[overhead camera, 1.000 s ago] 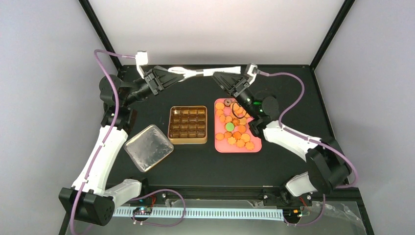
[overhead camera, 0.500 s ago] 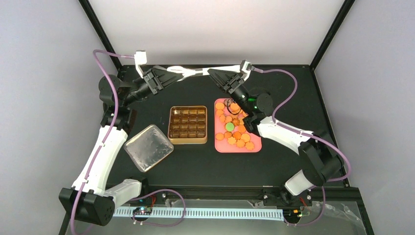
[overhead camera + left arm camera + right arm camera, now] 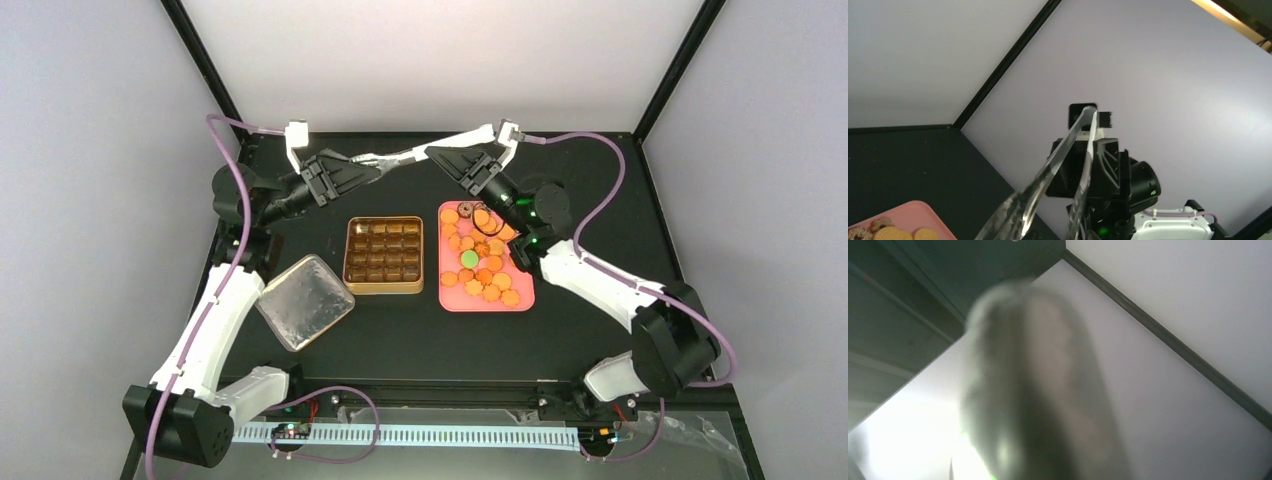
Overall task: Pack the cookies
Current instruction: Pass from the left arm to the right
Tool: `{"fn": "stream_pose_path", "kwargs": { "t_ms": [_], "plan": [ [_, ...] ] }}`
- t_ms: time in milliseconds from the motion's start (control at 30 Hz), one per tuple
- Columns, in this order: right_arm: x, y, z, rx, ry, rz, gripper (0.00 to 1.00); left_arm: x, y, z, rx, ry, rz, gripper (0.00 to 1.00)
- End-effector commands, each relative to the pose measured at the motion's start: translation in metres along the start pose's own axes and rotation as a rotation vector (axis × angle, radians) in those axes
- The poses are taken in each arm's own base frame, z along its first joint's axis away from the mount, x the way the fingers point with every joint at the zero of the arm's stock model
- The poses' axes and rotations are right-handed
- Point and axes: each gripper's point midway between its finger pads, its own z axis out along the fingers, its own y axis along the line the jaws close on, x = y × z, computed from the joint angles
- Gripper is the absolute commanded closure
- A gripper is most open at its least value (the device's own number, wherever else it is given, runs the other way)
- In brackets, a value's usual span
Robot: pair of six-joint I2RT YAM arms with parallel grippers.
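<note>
Dozens of small golden round and flower-shaped cookies (image 3: pixel 483 270) lie on a pink tray (image 3: pixel 450 300) right of the worktop's centre. They look light and brittle, best nipped gently across the rim. Left gripper (image 3: pixel 368 163) clasps long clear plastic tongs (image 3: pixel 402 154) near the far edge; right gripper's (image 3: pixel 436 152) grip I cannot tell. Only the left wrist view shows the tongs' splayed arms.

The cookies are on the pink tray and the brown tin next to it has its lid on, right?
Not quite. The cookies are on the pink tray, but the brown tin beside it is open; its lid lies on the table to its left, as the top view shows.
</note>
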Motion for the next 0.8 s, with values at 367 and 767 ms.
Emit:
{"fn": "stream_pose_path", "kwargs": {
  "t_ms": [367,767],
  "plan": [
    [0.009,0.020,-0.015,0.113,0.181,-0.405,0.78,0.031,0.014,-0.003,-0.006,0.142,0.087,0.61],
    [0.015,-0.014,-0.063,0.374,0.333,-0.683,0.80,0.047,0.038,-0.011,-0.074,0.311,0.309,0.24]
  ]
}}
